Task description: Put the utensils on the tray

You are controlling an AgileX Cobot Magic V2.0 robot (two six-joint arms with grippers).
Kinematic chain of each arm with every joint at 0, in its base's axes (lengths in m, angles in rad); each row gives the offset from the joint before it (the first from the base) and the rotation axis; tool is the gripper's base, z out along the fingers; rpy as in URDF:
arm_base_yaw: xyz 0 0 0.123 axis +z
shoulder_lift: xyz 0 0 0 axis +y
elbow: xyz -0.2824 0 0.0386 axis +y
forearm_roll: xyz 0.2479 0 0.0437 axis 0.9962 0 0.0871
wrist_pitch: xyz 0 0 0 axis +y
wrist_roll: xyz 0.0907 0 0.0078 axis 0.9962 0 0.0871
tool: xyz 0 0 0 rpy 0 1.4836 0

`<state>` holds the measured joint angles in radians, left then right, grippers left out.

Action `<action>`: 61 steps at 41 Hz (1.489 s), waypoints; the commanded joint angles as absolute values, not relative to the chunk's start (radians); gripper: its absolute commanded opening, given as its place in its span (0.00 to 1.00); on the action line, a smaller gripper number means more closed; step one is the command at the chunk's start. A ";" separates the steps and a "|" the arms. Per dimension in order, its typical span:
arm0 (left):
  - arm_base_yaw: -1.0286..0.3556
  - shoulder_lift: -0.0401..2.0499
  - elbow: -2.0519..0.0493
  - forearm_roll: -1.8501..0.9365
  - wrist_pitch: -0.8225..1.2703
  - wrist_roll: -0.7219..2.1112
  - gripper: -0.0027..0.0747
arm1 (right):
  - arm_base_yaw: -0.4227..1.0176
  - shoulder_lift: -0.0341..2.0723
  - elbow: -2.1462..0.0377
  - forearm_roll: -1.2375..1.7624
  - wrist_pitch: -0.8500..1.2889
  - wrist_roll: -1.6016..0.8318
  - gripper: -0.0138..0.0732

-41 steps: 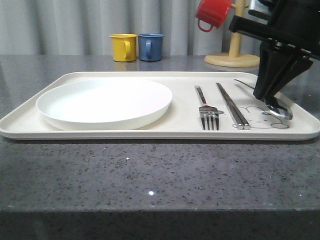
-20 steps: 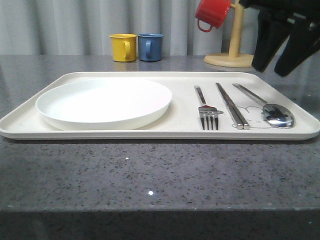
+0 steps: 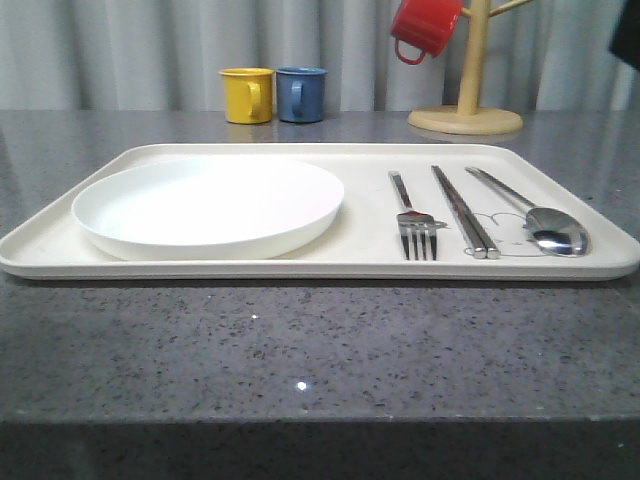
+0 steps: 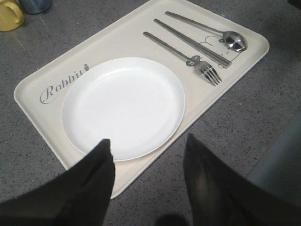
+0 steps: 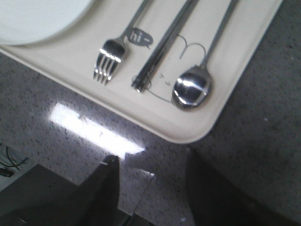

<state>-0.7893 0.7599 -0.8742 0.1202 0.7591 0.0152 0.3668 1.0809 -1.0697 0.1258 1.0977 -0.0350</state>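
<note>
The cream tray [image 3: 200, 268] lies on the grey counter and holds all the utensils on its right part. The fork [image 3: 418, 228], the pair of chopsticks [image 3: 460, 208] and the spoon [image 3: 555, 230] lie side by side, flat and free. My right gripper [image 5: 151, 157] hangs open and empty above the counter just off the tray's near right corner, with the spoon [image 5: 192, 89], chopsticks [image 5: 162, 44] and fork [image 5: 109, 59] beyond its fingers. My left gripper [image 4: 148, 140] is open and empty, high over the tray's [image 4: 117, 42] near left edge.
A round white plate [image 3: 210, 205] fills the tray's left half. A yellow mug [image 3: 246, 94] and a blue mug [image 3: 301, 93] stand behind the tray. A wooden mug tree [image 3: 466, 110] with a red mug [image 3: 425, 28] stands at the back right.
My right gripper let go of the spoon, opened and rose up and to the right, almost out of the front view. The spoon stays flat on the tray.
</note>
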 commanded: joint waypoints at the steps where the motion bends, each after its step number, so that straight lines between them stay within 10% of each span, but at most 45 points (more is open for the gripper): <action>1: -0.797 0.754 -0.899 0.125 0.688 0.008 0.47 | 0.368 0.956 -1.014 0.091 1.058 -0.048 0.57; 30: -0.797 0.754 -0.899 0.125 0.681 0.008 0.47 | 0.368 0.456 -0.716 0.046 0.976 -0.048 0.56; 39: -0.797 0.754 -0.899 0.125 0.681 0.008 0.46 | 0.368 0.457 -0.697 0.046 0.953 -0.048 0.22; 50: -0.797 0.754 -0.899 0.125 0.681 0.008 0.02 | 0.368 0.457 -0.697 0.078 0.928 -0.047 0.08; 61: -0.797 0.754 -0.899 0.125 0.681 0.008 0.01 | 0.368 0.457 -0.697 0.079 0.932 -0.047 0.08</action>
<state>-0.7893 0.7599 -0.8742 0.1202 0.7575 0.0152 0.3668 0.4484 -0.6714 0.0744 0.9933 -0.0373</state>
